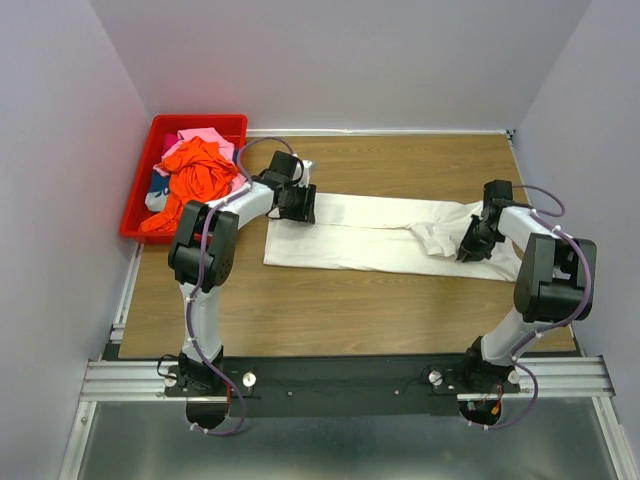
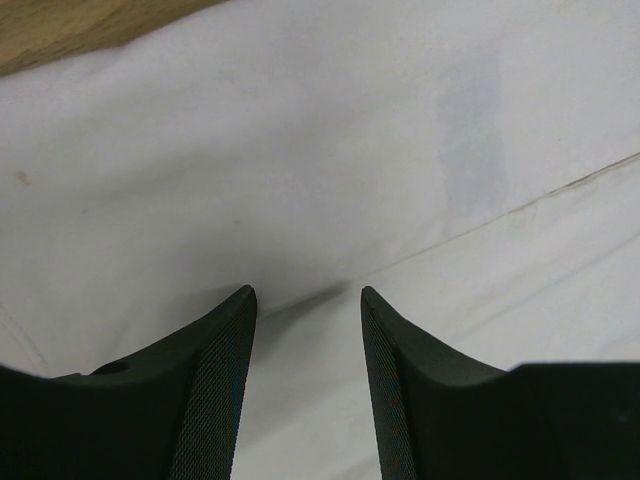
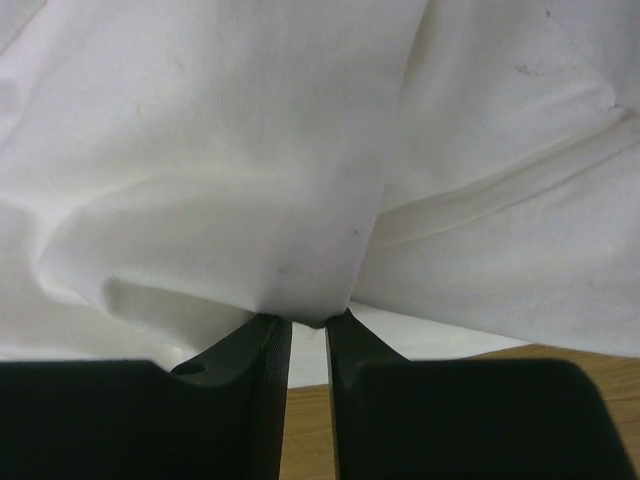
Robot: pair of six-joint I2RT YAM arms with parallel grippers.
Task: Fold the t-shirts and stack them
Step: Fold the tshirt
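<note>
At the right hand [image 3: 308,322]: closed narrow on a raised pinch of the white t-shirt [image 1: 370,235], cloth gathered up into the grip. At the left hand [image 2: 308,295]: part open, nothing held, poised low over the shirt's far-left corner. Cannot tell whether touching the cloth.

Outward from there: laid lengthwise across the bench [image 1: 330,320] as a long band, folded in along its length by the look of it, flat at the left end, rumpled and bunched at the right. Beyond the left hand, at the bench's far-left corner, a red bin [image 1: 200,121] heaped with an orange shirt [image 1: 196,170], a pink shirt [image 1: 208,136] and some blue cloth [image 1: 158,187].

Judged early in the job — one shirt partway folded, no finished stack anywhere in view, cross-folds to come, then everything in the bin.

No brand, label or print readable on anything — only faint smudges on the white cloth.
</note>
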